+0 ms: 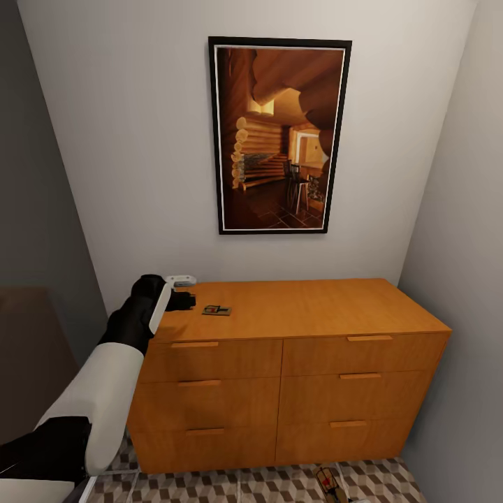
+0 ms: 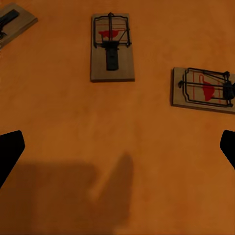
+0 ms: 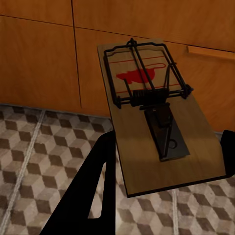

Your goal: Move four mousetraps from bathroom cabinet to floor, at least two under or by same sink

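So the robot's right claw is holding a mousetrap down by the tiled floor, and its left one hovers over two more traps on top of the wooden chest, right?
Almost. The left wrist view shows three mousetraps on the cabinet top, not two: one, another, and a third at the picture's edge. The right end effector does hold a mousetrap near the bathroom floor.

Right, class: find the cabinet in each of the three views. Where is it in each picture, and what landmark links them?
Head view: the cabinet is in the lower middle.
Left wrist view: its top lies as the background under three traps.
Right wrist view: its drawer fronts stand behind the held trap.
Shared landmark: the cube-patterned floor at the cabinet's foot, in the head and right wrist views.
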